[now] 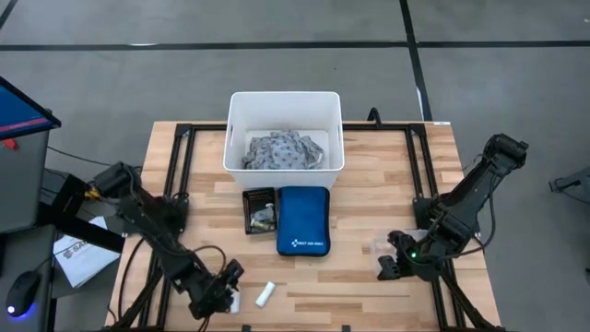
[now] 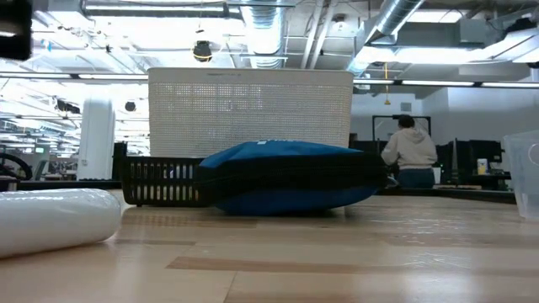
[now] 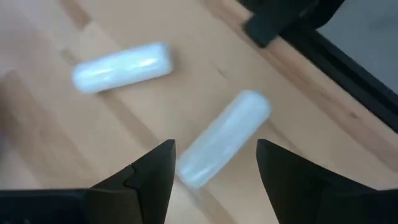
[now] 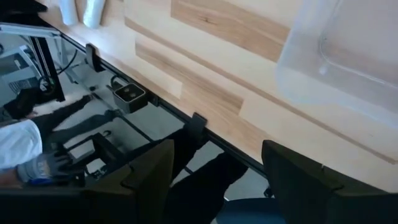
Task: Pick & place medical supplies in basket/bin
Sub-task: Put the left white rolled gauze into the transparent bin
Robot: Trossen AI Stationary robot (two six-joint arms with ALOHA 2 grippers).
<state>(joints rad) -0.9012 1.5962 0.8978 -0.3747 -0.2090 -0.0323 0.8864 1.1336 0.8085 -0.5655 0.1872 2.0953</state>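
Your left end effector (image 3: 214, 168) is spread wide, low over the surface (image 1: 369, 286) at about 7 o'clock. One white roll (image 3: 224, 137) lies between its fingers, not gripped. A second white roll (image 3: 122, 65) lies near it. Your right end effector (image 4: 214, 168) is wide too, at 4 o'clock by the surface edge, holding nothing. The patterned cloth (image 1: 281, 150) sits in the white bin (image 1: 285, 104) at 12 o'clock. A blue pouch (image 1: 303, 219) lies just in front of the bin.

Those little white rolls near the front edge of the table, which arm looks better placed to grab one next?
The left. Its gripper hangs open right over one white roll, with a second roll close by. The right gripper is far across the table, near a clear plastic container.
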